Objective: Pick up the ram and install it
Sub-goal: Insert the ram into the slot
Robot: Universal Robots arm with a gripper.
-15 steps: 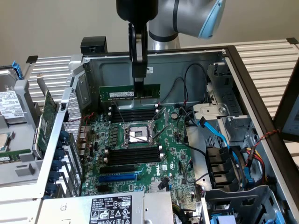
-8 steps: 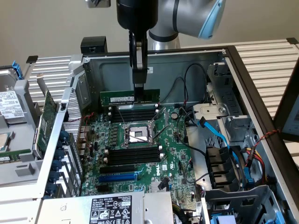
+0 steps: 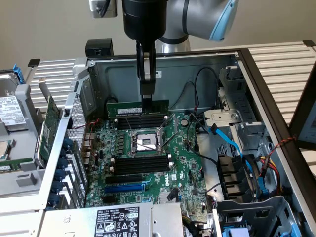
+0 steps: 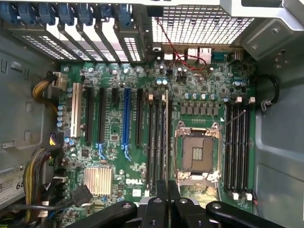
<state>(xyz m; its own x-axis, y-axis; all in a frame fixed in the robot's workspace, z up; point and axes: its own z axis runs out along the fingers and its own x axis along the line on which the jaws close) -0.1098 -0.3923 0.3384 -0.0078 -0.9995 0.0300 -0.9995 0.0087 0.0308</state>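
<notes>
The tool is pressed together, pinching the ram at its upper edge. The ram hangs level well above the black memory slots, between the processor socket and the blue expansion slot.

Plain beige wall seen behind the work area, lit evenly by soft diffuse light, pale ribbed metal tabletop extended towards both sides beneath it, parallel grooves run across it, dark-framed panel stood upright at the exterior view's right edge.
</notes>
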